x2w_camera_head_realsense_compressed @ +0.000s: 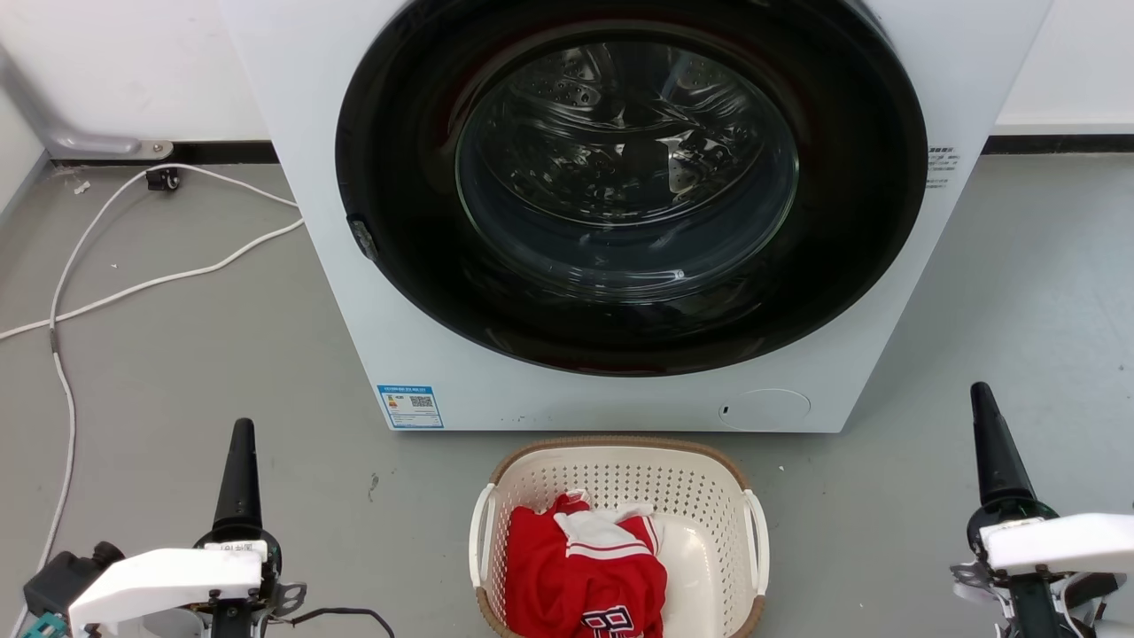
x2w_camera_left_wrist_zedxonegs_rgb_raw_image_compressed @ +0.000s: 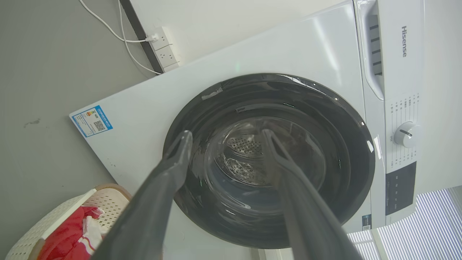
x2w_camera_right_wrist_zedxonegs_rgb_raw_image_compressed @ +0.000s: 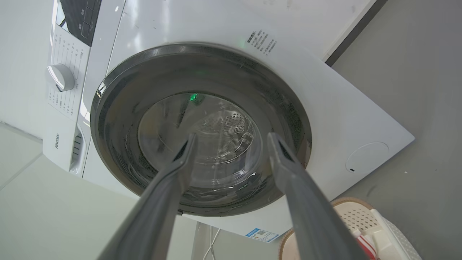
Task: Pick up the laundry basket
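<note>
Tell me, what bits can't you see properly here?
- Laundry basket: its near end is cut off by the head view's bottom edge.
- Basket bottom, head view: mostly hidden under the red and white clothes.
- Blue label on the washing machine, head view: print too small to read.

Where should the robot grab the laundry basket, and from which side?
Grip the laundry basket by its white loop handles: left end effector on the left handle from the left, right end effector on the right handle from the right. It sits upright with handles on its short sides, so this should lift level.
</note>
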